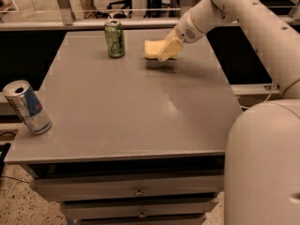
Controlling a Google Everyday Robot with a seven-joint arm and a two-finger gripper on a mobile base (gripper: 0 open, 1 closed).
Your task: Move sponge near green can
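The green can [115,39] stands upright at the far middle of the grey table [136,107]. The pale yellow sponge [152,49] is held a little above the table, just right of the can. My gripper [165,51] is shut on the sponge's right side; its cream-yellow fingers [169,48] overlap the sponge. The white arm comes in from the upper right. A small gap lies between sponge and can.
A silver-and-blue can [26,107] stands upright at the table's left front edge. Drawers [136,191] are below the tabletop. The robot's white body [265,163] fills the lower right. A rail and chair legs lie behind the table.
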